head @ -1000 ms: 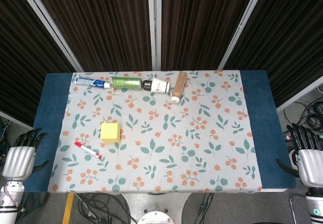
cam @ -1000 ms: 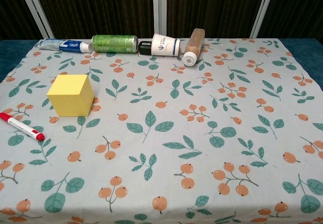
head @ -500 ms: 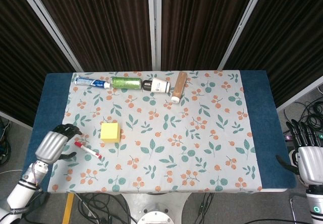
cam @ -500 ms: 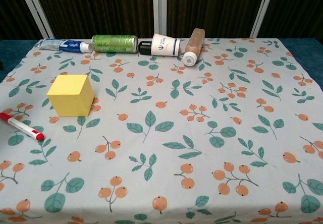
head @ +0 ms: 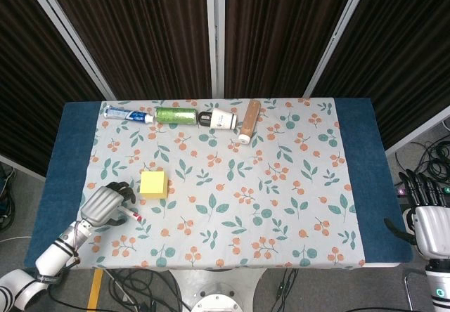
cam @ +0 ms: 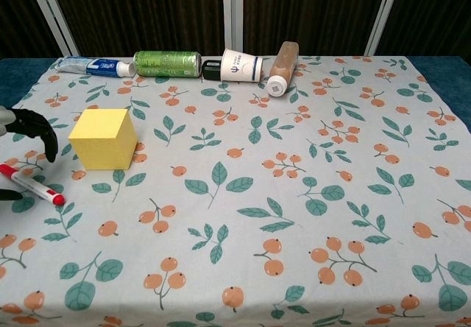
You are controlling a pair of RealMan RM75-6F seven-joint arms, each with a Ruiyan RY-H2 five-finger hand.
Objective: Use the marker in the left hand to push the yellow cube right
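Cloth with an orange-berry print covered the table, and the row of clutter lay along its far edge: a toothpaste tube, a green can, a small white bottle and a brown bottle. The yellow cube sat near the left side of the cloth, well apart from that row. The marker lay flat just in front and left of the cube, its red cap pointing away from it.

A second earlier the left hand hung off the left edge of the table; it had since swung in over the cloth and arrived above the marker. That reads as the reach for the pickup, so no pushing could start yet. The right hand stayed parked off the right edge, fingers apart and holding nothing.

The head view showed the left hand from above, covering most of the marker and leaving only the tip showing, so contact could not be judged there. The chest view caught only dark fingers arched above the marker with a clear gap beneath, the hand spread and holding nothing.
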